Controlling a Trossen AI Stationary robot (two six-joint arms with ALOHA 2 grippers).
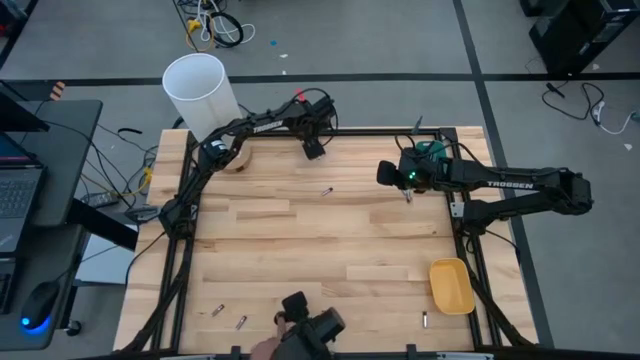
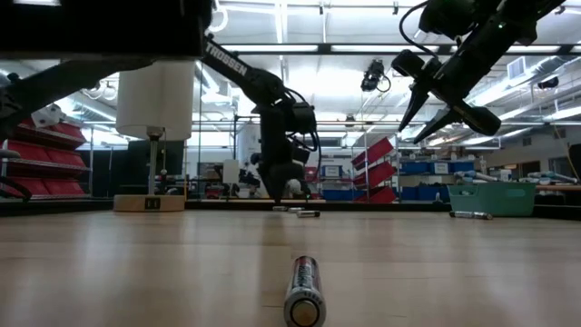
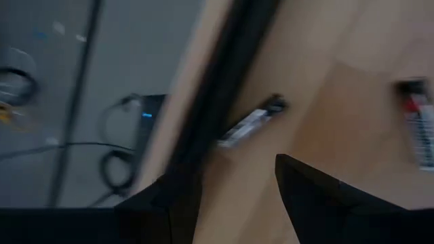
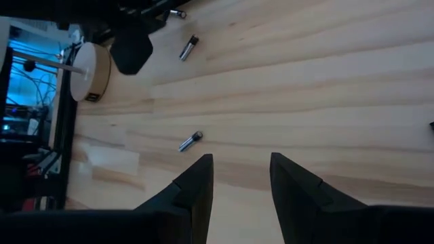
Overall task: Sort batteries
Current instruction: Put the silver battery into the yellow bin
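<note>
1. Worktop [image 1: 300, 240]: pale wood planks framed by a dark rail; its middle is lying bare, leaving wide room between the two arms.
2. Left gripper [image 1: 313, 150]: hovering at the far edge, fingers spread with nothing between them. One battery [image 3: 249, 125] is lying just beside the rail ahead of it, and a second, red-marked cell [image 3: 420, 129] is showing blurred at the border of the left wrist view.
3. Right gripper [image 1: 407, 192]: hanging above the far right part of the worktop, fingers parted and empty.
4. Batteries counted from above: five. One [image 1: 326, 191] is lying in the far middle, two [image 1: 216, 311] [image 1: 241, 322] near the front left, one [image 1: 424, 320] at the front right, and possibly one under the right gripper.
5. Trays: one yellow tray [image 1: 452, 285] at the right edge, one teal tray [image 1: 432, 152] behind the right arm's wrist.
6. Surroundings: a white lampshade [image 1: 202, 95] is standing on a pole over the far left corner, a round wooden disc [image 1: 238, 158] beneath the left arm, and a dark device with a person's hand [image 1: 268, 348] at the front edge.
</note>
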